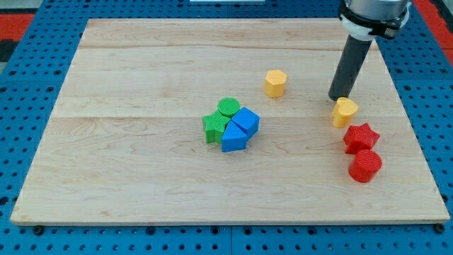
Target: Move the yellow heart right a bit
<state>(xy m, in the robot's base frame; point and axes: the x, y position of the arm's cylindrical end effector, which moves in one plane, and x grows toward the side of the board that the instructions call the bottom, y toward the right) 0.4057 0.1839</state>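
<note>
A pale wooden board (141, 177) lies on a blue surface, holding eight small blocks in all: two green, two blue, two yellow and two red.

Near the board's middle, four blocks sit packed together, touching. On the cluster's left is a green star-like block (214, 127), with a green cylinder (228, 107) just above and to its right. Against these rest two blue blocks: a blue block with a pointed top (233, 138) at the lower side and a blue angular block (246, 120) at the upper right.

Farther right, alone, stands a yellow hexagonal block (275, 83).

Toward the view's right, the dark rod comes down from the top of the view. My tip (335, 98) sits at the upper left edge of the yellow heart (345, 112), touching it or nearly so. The arm carries no hand or gripper, only the rod, so nothing is grasped.

Just below and right of the heart lies a red star (361, 137), very close to it. A red cylinder (365, 166) sits directly beneath the star, touching it.
</note>
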